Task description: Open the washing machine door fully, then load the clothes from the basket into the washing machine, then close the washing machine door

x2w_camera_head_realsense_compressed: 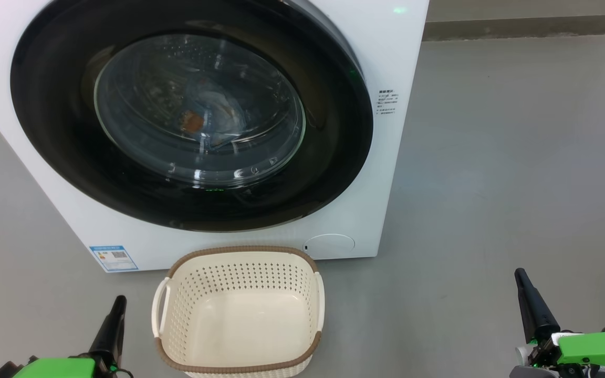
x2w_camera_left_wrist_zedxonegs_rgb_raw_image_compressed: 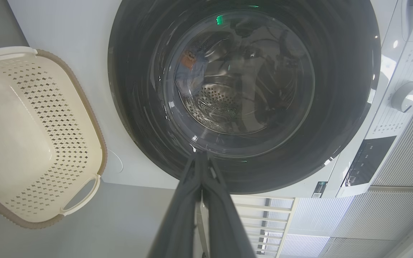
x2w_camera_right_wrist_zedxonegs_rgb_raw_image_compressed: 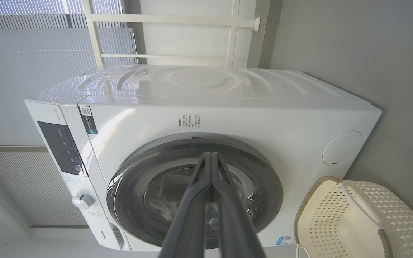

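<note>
At the washing machine (x2w_camera_head_realsense_compressed: 402, 184), seemingly just a latch check left: confirm the washing machine door (x2w_camera_head_realsense_compressed: 55, 131) flush on its front, the basket (x2w_camera_head_realsense_compressed: 239, 249) bare just before it, the clothes (x2w_camera_head_realsense_compressed: 213, 113) inside behind glass. Left gripper (x2w_camera_head_realsense_compressed: 118, 304) and right gripper (x2w_camera_head_realsense_compressed: 522, 281) clenched empty, well short of it.

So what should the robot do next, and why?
Probably just a light press on the washing machine door to check that it has latched. The basket is empty, the clothes show through the glass inside the washing machine, and the door looks shut. The jaws on both arms are shut, empty and apart from it, so little else seems left.
</note>
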You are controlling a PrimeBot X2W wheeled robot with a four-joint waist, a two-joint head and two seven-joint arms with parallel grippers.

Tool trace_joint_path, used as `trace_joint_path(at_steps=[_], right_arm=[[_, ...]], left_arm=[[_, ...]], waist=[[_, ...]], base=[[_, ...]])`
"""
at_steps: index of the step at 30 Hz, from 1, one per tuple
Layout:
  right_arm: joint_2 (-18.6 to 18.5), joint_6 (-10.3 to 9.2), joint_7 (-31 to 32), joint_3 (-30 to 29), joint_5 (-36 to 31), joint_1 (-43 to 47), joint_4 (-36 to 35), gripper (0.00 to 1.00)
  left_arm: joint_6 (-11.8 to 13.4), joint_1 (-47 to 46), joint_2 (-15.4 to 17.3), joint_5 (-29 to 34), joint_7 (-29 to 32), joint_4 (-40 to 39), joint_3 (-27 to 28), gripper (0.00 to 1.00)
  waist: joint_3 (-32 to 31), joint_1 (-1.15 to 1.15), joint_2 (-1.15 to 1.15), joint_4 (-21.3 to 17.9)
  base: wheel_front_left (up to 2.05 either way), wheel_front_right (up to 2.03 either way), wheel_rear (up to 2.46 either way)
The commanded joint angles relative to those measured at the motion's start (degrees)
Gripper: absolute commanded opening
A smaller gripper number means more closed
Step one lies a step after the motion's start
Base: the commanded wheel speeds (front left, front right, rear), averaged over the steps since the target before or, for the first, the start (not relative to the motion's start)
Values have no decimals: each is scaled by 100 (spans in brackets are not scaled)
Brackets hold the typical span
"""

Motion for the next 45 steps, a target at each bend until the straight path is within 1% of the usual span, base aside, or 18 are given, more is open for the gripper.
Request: trace_joint_path(at_steps=[1, 45], right_arm=[[-11, 10, 37, 102, 46, -236, -146, 0], [26, 10, 79, 49, 2, -241, -143, 0]], left_arm=[[-58, -243, 104, -52, 31, -110, 204, 0], [-58, -244, 101, -47, 35, -110, 209, 0]], waist=[[0, 0, 0, 0], [0, 0, 0, 0]], base=[[0, 0, 0], [0, 0, 0]])
